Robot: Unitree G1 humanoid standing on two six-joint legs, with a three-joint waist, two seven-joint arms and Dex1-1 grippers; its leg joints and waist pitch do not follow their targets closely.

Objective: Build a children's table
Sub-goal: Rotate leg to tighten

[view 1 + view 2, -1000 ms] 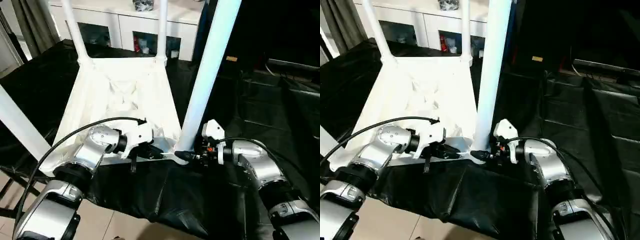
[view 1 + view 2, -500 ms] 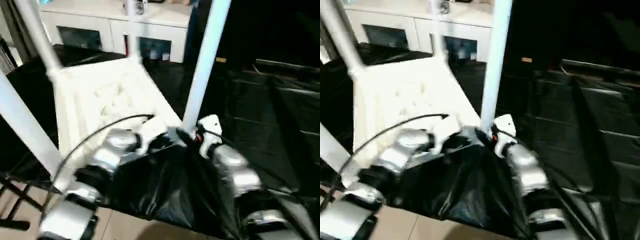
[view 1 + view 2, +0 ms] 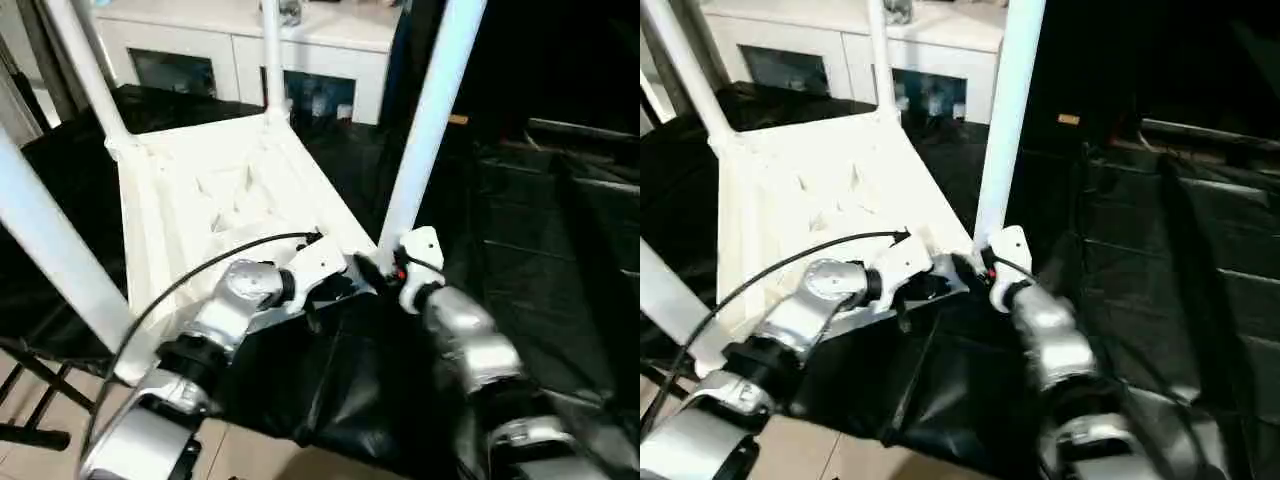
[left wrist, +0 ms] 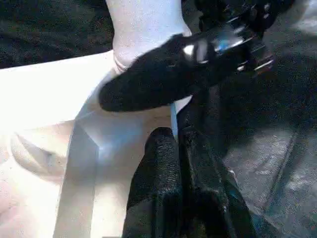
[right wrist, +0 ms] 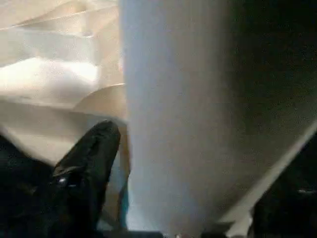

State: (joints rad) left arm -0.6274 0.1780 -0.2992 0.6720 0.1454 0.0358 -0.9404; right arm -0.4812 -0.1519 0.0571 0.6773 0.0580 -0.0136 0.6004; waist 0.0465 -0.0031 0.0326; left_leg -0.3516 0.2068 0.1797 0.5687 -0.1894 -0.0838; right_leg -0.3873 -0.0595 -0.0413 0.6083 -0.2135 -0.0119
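The white children's table lies upside down on the black cloth, its top [image 3: 220, 200] facing down and its legs pointing up. My left gripper [image 4: 177, 144] is shut on the thin raised rim at the near right corner, also seen at the left gripper [image 3: 345, 286]. My right gripper [image 3: 370, 270] sits at the foot of the near right leg [image 3: 430, 120]. One black finger [image 5: 89, 163] presses the side of that leg [image 5: 178, 124]; the other finger is hidden behind it. The remaining legs stand at far left [image 3: 85, 70], far right [image 3: 272, 55] and near left [image 3: 50, 250].
A white cabinet with glass doors [image 3: 240, 50] stands behind the table. Black cloth [image 3: 540, 250] covers the work surface and hangs bunched over its near edge [image 3: 340, 390]. Beige floor [image 3: 250, 455] and a black stand's bars [image 3: 30, 370] show below.
The table has turned: its near right corner moved away from me and the far legs swung left. Both grippers stayed at that corner. The head camera also shook.
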